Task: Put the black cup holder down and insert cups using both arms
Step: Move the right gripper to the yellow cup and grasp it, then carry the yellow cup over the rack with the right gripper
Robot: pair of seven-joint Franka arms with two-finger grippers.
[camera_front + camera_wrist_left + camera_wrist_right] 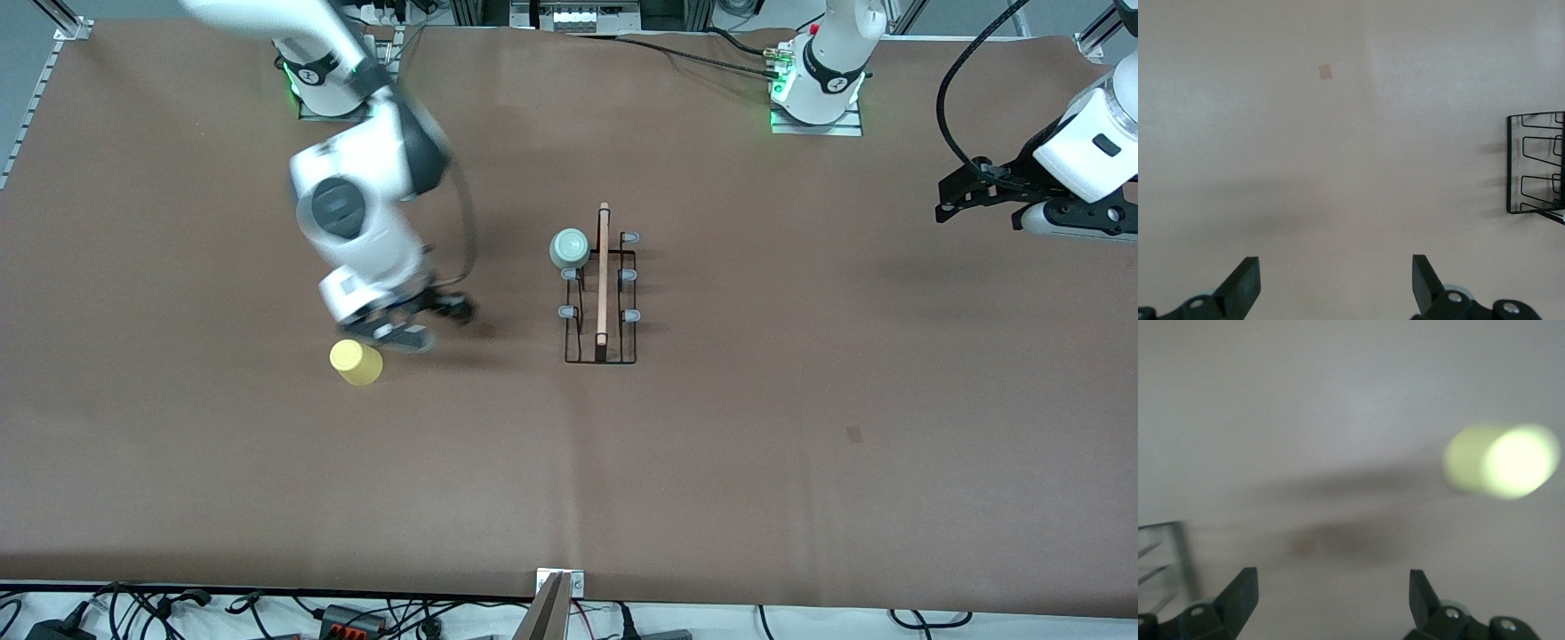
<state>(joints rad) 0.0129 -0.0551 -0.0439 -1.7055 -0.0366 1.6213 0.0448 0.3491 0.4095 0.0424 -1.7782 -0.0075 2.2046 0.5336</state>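
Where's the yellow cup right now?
The yellow cup lies on the table toward the right arm's end, nearer the front camera than the black cup holder, just beside the open right hand.

Plain brown table (800,462), thin black wire rack (601,356) with pale wooden handle (604,267) and grey-tipped pegs (630,316), mint green cup (569,249) at the rack's eleven o'clock, yellow cup (356,363), white arms (373,204) with black grippers.

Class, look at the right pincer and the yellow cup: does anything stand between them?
Nothing visible does. The right pincer, open, moves well above the bare table beside the yellow cup, with only tabletop between them. The black cup holder stands apart, toward the table's middle.
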